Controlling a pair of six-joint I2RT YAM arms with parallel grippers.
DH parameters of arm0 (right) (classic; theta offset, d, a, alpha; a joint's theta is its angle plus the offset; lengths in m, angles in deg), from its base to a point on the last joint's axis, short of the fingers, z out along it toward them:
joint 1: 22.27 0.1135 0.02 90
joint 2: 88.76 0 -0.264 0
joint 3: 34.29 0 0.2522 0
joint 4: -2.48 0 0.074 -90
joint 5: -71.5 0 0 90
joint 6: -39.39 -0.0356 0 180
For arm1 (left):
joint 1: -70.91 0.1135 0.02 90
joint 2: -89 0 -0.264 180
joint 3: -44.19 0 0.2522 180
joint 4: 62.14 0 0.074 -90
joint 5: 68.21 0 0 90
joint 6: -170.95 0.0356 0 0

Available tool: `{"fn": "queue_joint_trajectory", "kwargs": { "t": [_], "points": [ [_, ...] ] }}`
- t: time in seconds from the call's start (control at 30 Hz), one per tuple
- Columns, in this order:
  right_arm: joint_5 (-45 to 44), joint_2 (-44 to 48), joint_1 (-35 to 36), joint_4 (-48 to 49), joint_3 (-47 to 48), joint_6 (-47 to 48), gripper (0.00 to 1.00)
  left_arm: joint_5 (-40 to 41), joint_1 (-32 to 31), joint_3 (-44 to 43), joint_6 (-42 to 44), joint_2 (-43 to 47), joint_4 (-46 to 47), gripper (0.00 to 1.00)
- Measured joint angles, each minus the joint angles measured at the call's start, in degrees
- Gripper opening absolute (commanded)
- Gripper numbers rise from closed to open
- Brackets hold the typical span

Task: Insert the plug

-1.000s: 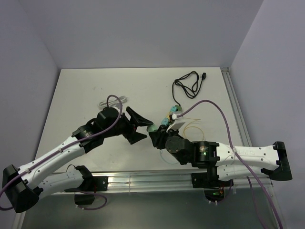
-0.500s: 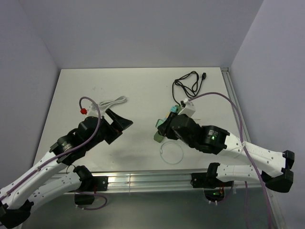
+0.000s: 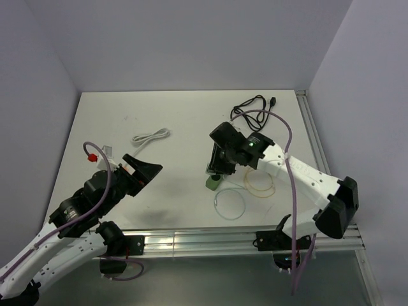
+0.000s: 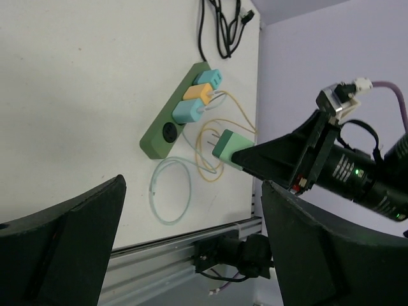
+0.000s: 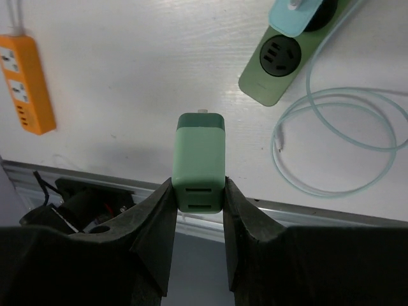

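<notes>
Right wrist view gives the clearest answer about the step: the plug (image 5: 199, 162), a pale green block-shaped adapter, is held in the air and is not yet inserted. It is pinched between the two fingers of the right gripper (image 5: 199, 191), which are pressed against its two sides, and its metal prongs point away from the camera. The green power strip (image 5: 280, 70) lies flat on the bench (image 5: 127, 57), and the plug hangs a little apart from the end of the strip where one socket (image 5: 280, 60) is free. The other sockets of the strip are already taken by a blue, an orange and a turquoise adapter, as is seen from the left wrist. So the transport step is judged to be almost finished, and the alignment is in hand.

For the next move, the prongs need to be brought exactly above the free socket and turned to match its slots; then the plug is to be pushed straight down. The thin blue cable loop (image 5: 338, 140) beside the strip should not be caught.

The left gripper (image 3: 143, 169) is spread wide, well apart from the strip, and nothing is held or touched by it.
</notes>
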Motion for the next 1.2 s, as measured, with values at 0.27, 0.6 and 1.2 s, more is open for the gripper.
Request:
{"fn": "queue_joint_trajectory", "kwargs": {
  "t": [0.27,0.6,1.2],
  "points": [
    [7.5,-9.11,-7.23,-0.59,-0.13,1.66,0.0,0.0,0.0,0.79,2.58,-1.36,0.07,0.92],
    [12.07,-17.16,-10.45,-1.29,0.26,2.21,0.0,-0.11,-0.02,2.25,3.39,-1.42,1.95,0.91],
    [11.74,-21.97,-13.75,-5.42,4.68,-5.77,0.0,-0.46,-0.02,2.45,4.48,-2.71,2.95,0.92]
  ]
}}
